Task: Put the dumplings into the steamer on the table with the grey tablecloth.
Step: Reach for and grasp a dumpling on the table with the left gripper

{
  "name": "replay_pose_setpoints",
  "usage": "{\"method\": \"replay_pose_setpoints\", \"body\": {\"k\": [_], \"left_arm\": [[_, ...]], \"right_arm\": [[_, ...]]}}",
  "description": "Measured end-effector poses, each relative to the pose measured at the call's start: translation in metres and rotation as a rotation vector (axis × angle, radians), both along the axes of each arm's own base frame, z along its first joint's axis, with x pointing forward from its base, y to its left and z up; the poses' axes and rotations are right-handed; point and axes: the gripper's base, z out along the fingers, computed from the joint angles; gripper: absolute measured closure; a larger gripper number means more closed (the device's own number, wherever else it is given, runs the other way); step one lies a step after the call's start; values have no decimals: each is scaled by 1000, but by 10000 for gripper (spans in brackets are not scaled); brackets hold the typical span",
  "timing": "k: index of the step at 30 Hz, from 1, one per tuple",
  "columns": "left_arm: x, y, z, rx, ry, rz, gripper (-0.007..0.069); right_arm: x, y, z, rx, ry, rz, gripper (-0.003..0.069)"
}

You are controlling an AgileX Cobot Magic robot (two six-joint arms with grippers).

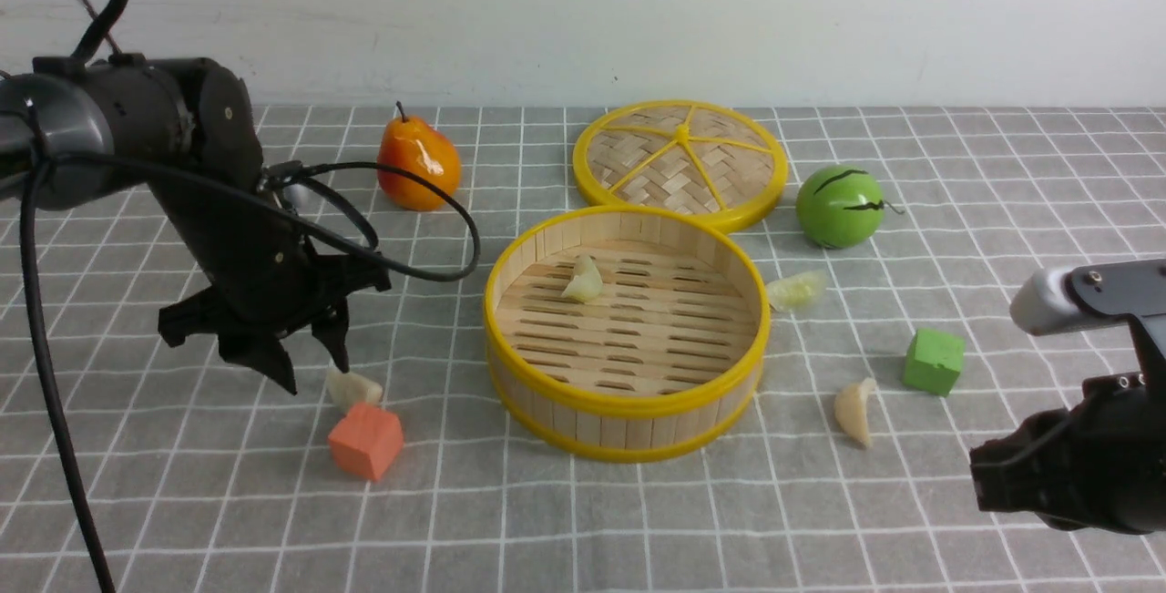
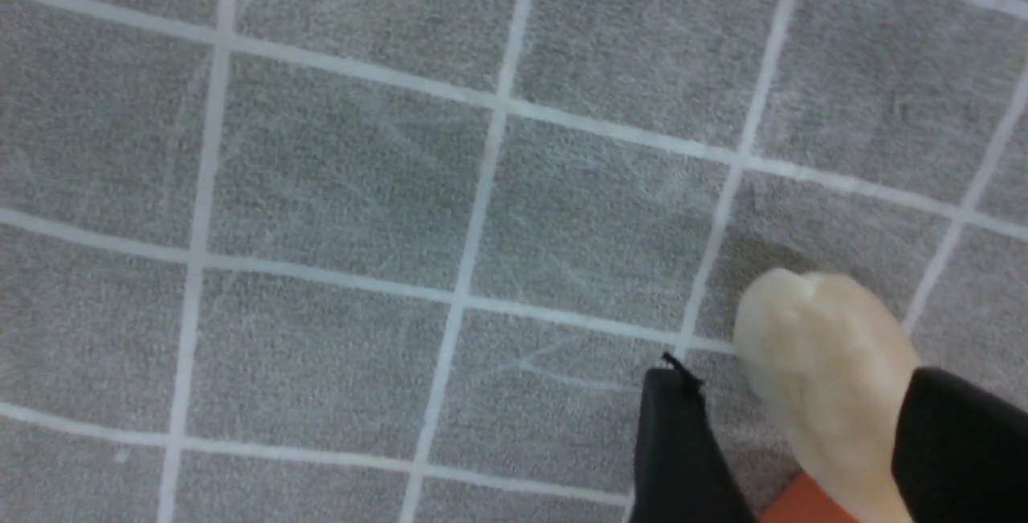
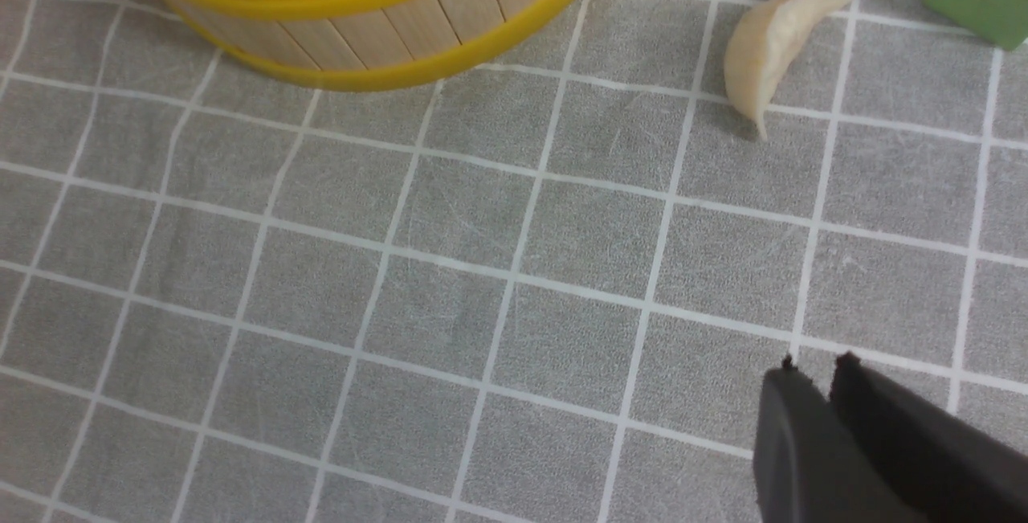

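The steamer point(image 1: 629, 406) stands mid-table on the grey tablecloth point(image 1: 547, 529), with one pale dumpling point(image 1: 583, 281) on its slatted floor. A greenish dumpling point(image 1: 797, 290) lies just right of its wall, and a cream one point(image 1: 856, 411) point(image 3: 767, 49) lies nearer the front right. A further dumpling point(image 1: 353, 388) point(image 2: 819, 346) lies left of the steamer. My left gripper point(image 1: 317, 373) point(image 2: 795, 378) stands open low over it, one finger on each side. My right gripper point(image 3: 811, 366) is shut and empty above bare cloth at the front right.
An orange cube point(image 1: 366, 441) touches the left dumpling's front side. A green cube point(image 1: 934, 361) sits right of the steamer. Behind are an orange pear point(image 1: 419, 162), the flat woven lid point(image 1: 680, 160) and a green round fruit point(image 1: 840, 206).
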Motion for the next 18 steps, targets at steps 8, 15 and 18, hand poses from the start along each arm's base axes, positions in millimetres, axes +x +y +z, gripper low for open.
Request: {"method": "replay_pose_setpoints", "body": {"k": [8,15,18], "left_arm": [[5,-3,-14,-39,-8,31,104],[7,-8,-32,-41,35,22,139],[6,-13,-33,-9,31,-33,196]], "right_arm": [[1,0,1,2,-16,-6,596],[1,0,1,2,-17,-6,594],[1,0,1,3,-17,-7,590]]}}
